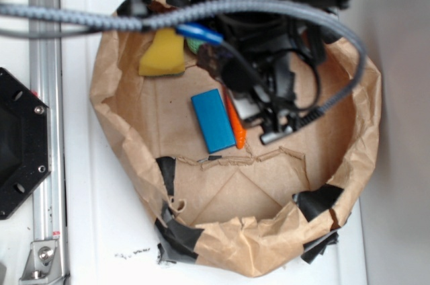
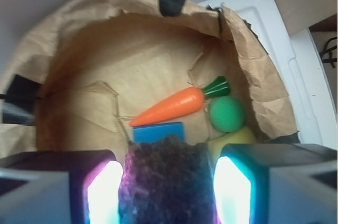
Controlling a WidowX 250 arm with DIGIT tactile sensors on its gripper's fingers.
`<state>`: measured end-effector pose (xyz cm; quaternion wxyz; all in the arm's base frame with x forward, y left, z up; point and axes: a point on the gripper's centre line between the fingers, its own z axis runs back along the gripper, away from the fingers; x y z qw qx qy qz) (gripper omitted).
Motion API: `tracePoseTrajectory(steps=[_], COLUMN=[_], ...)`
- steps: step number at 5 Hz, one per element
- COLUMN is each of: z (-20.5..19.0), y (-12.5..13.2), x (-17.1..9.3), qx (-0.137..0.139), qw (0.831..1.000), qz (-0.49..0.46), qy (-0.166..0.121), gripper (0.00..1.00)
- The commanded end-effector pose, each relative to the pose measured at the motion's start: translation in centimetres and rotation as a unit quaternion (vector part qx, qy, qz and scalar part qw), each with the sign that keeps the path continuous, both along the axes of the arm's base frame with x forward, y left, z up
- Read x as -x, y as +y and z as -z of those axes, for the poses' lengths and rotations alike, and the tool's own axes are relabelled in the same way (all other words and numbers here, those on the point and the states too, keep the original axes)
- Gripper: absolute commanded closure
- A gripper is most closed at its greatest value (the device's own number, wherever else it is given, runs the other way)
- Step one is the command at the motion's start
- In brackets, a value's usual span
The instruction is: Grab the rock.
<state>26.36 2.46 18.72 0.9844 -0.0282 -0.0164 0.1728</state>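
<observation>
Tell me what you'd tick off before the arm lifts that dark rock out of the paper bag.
1. Rock sits between the gripper pads: ok.
2. Pads actually pressing on the rock: ok; they sit close on both sides.
3. Carrot, green ball and blue block outside the jaws: ok.
4. Yellow sponge clear of the gripper: cannot tell.
5. Paper bag wall away from the gripper: ok in the wrist view.
6. Cable free of the bag rim: cannot tell.

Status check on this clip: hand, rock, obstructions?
Hand astride rock, pads gripping it. Rock raised off paper bag's floor. Blue block, carrot just beyond; nothing blocking.
</observation>
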Motion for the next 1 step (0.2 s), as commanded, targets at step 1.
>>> tracePoseTrajectory(steps=[1], z=[-1.92], y=[-0.04], x=[-1.70], qx=[-0.023], qw=[0.999], qz=[-0.019], qy=[-0.037], gripper=[1.00])
